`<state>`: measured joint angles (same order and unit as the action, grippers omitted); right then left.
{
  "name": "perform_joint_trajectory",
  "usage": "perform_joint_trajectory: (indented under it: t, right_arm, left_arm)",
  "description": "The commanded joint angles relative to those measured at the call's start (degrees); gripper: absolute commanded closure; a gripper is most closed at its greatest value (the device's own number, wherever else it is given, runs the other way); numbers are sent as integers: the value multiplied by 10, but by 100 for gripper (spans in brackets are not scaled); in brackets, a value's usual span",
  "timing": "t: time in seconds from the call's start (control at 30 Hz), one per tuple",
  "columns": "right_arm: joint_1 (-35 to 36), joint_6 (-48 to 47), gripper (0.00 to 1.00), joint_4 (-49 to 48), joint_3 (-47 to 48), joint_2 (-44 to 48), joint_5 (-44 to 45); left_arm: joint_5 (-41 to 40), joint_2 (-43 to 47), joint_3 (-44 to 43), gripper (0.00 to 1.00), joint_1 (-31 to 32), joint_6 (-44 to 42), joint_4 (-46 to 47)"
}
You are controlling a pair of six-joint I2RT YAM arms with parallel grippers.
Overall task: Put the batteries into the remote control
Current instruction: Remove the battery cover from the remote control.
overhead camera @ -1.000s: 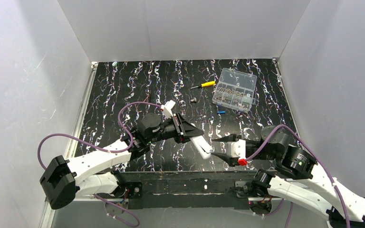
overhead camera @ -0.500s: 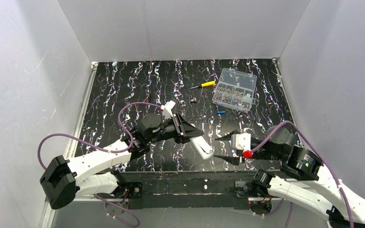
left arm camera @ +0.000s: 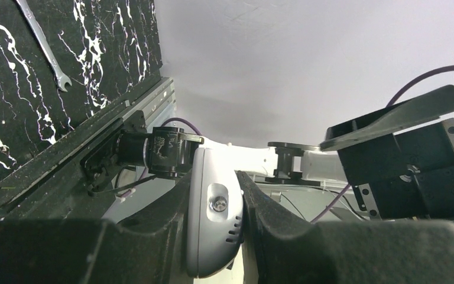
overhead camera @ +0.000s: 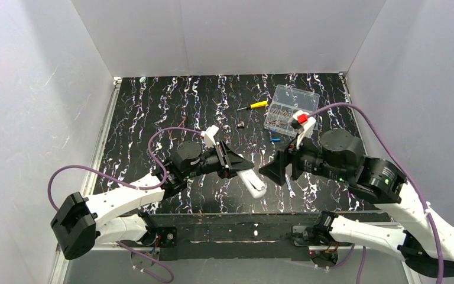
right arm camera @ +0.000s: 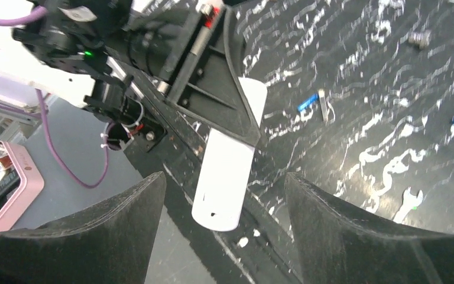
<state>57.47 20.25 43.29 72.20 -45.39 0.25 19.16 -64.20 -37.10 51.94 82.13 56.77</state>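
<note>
Two sets of fingers face each other low over the surface (overhead camera: pixel 153 100). The left fingers (overhead camera: pixel 238 168) are clamped across the width of the remote control (overhead camera: pixel 254 182) at one end. The right fingers (overhead camera: pixel 270 170) stand wide apart and empty, just beside the remote's free end. The remote's long axis runs straight out from the left fingers, and its free end points toward the near edge and the right arm. A plain white face is turned to the right fingers.

A wrench (overhead camera: pixel 289 185) lies just beside the right fingers. The batteries (right arm camera: pixel 307 102) rest on the surface beyond both sets of fingers, apart from each other.

Doing this step well likely means keeping the left clamp steady, then closing the right fingers squarely across the remote's free end.
</note>
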Motion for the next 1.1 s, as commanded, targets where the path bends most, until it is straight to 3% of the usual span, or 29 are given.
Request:
perform_joint_trajectory:
  t: [0.0,0.17,0.33,0.87,1.07]
  right_arm:
    - [30,72,18,101,46,-42,59]
    - [91,92,17,142,69,-87,138]
    - [134,98,17,125,59,-107,158]
    - [141,72,26,104,20,-125,135]
    - [141,71,35,102,14,-128,129]
  left_arm:
    - [17,8,-7,100,2,2,45]
    - [16,7,-8,100,2,1,45]
    - [16,6,-7,100,2,2,48]
    - [10,18,2,100,2,-2,43]
    - [12,17,3,100,2,0,46]
